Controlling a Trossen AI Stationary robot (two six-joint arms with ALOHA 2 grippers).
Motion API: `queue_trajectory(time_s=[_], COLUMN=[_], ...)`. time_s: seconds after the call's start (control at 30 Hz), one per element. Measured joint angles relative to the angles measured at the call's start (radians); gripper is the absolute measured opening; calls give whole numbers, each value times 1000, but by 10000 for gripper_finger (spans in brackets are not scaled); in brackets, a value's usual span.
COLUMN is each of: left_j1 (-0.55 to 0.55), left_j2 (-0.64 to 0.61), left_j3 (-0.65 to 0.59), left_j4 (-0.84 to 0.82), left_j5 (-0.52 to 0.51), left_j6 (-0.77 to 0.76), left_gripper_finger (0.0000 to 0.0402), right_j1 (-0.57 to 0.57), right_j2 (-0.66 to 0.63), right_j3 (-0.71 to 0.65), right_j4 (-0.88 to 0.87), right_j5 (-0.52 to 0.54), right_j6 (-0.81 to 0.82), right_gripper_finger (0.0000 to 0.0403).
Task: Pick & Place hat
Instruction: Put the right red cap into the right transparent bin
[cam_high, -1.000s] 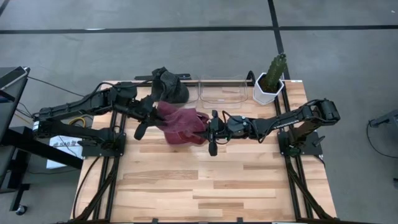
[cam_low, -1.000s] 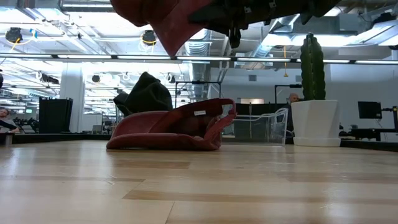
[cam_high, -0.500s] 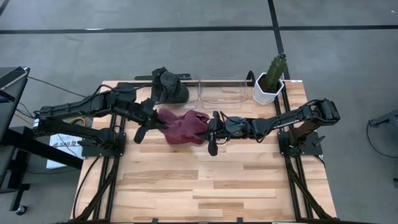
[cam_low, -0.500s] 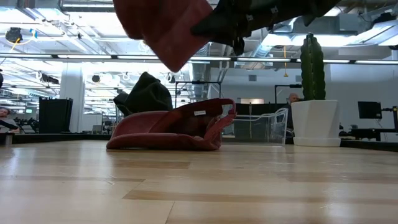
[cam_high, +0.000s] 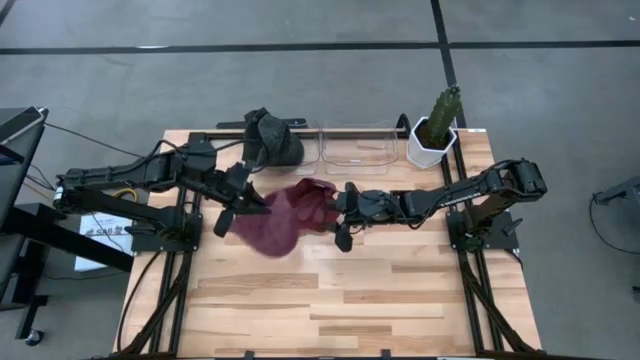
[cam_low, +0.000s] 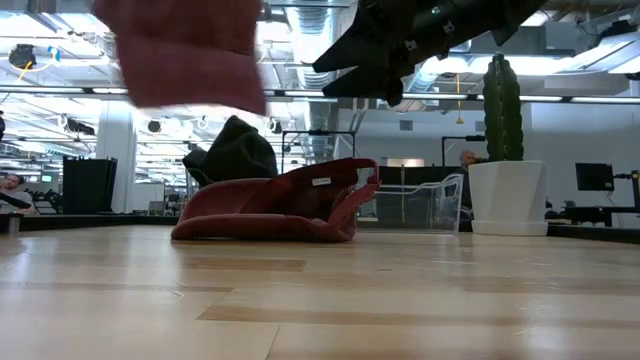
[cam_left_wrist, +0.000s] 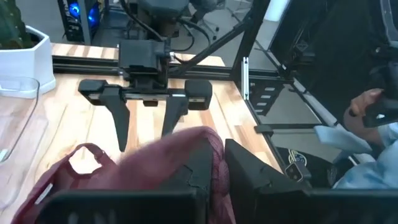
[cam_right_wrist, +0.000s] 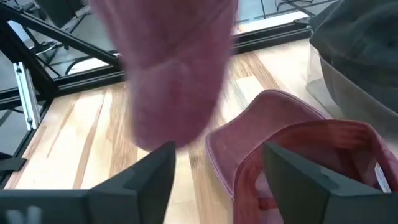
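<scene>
- right now the left gripper (cam_high: 245, 203) hangs above the table (cam_high: 400, 300), jaws clamped on a maroon hat (cam_high: 270, 228) that dangles off the wood; in the low view it's a blurred maroon patch (cam_low: 185, 50) at the upper left, clear of the surface.
- left wrist view: fingers (cam_left_wrist: 193, 168) pinch the maroon cloth (cam_left_wrist: 158, 158) between them, no gap showing.
- right gripper (cam_high: 343, 212) just beside the hat's right side, jaws apart — right wrist view shows both fingers (cam_right_wrist: 152, 171) spread wide w/ nothing between them, the hanging hat (cam_right_wrist: 174, 74) ahead of them.
- second red hat (cam_low: 275, 205) lies flat on the table under/behind the lifted one, brim up; from above a good part of it shows near the right gripper.
- back edge of table, left to right: dark hat (cam_high: 270, 140) in a clear bin (cam_high: 310, 150), a second clear bin (cam_high: 358, 148) beside it, then white pot w/ cactus (cam_high: 437, 125) at the back right corner.
- open room: the whole front half of the table is bare wood — wide strip from left edge to right edge, nothing near the front edge.
- both arms stretch inward from the side edges & meet around mid-table; arm bases sit at the left and right edges.
- low view: a person (cam_low: 12, 192) far back at the left edge of the room.
</scene>
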Motion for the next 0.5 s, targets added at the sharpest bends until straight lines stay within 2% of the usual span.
queue_trajectory(time_s=[0.13, 0.37, 0.5], left_j1=[-12, -59, -93], left_j2=[0, 24, 66], left_j3=[0, 0, 0], left_j4=[17, 116, 215], left_j5=[-28, -160, -221], left_j6=[-18, -52, -51], left_gripper_finger=[28, 30, 30], right_j1=[0, 39, 104], right_j2=[0, 0, 0], right_j3=[0, 0, 0], right_j4=[-34, -82, -76], right_j5=[0, 14, 115], right_j6=[14, -62, -105], right_gripper_finger=[268, 270, 270])
